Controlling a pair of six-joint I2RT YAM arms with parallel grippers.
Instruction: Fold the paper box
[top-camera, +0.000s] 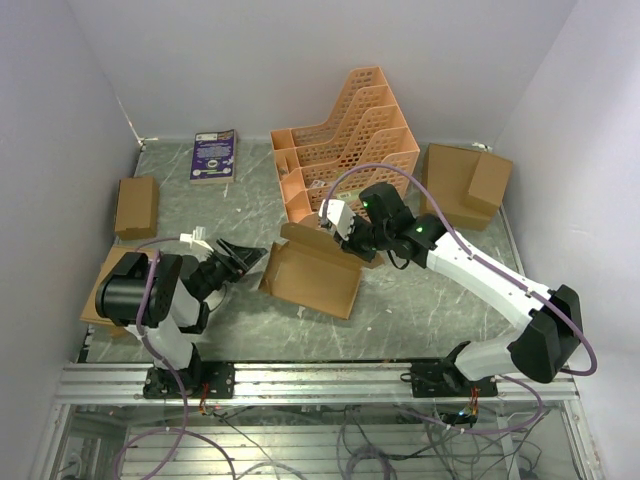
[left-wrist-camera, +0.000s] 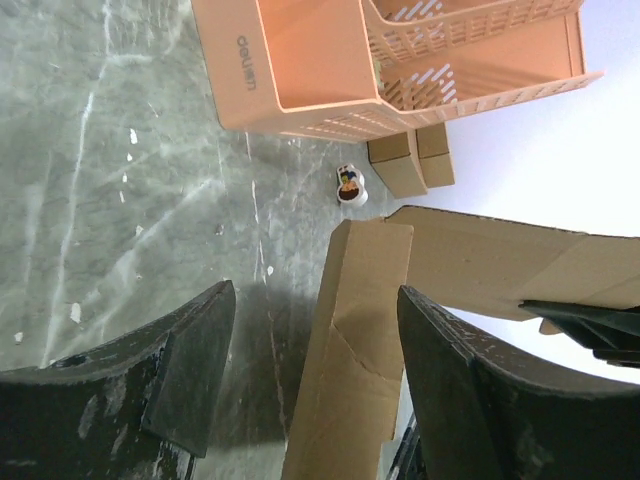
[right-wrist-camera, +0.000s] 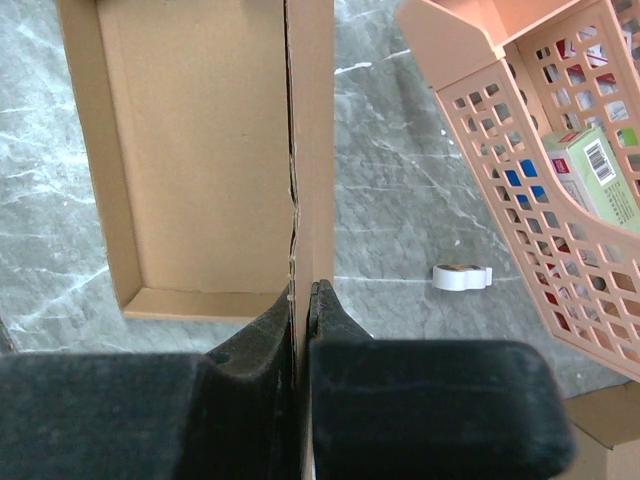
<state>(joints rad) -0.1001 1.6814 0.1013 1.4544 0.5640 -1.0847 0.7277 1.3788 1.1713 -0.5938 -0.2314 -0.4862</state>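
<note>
Grey marbled table (top-camera: 400, 312), white walls (top-camera: 250, 60), paper box (top-camera: 315, 275) at centre

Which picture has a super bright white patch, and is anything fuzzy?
Left wrist view: the wall behind the box is blown-out white, and a dark shadow lies on the table beside it. Right wrist view: the right gripper, so close, looks dark and soft. Top view: even light, faint shadows.

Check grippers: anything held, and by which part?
Right gripper pinches the paper box by its raised lid. Left gripper holds nothing; its fingers stand open.
</note>
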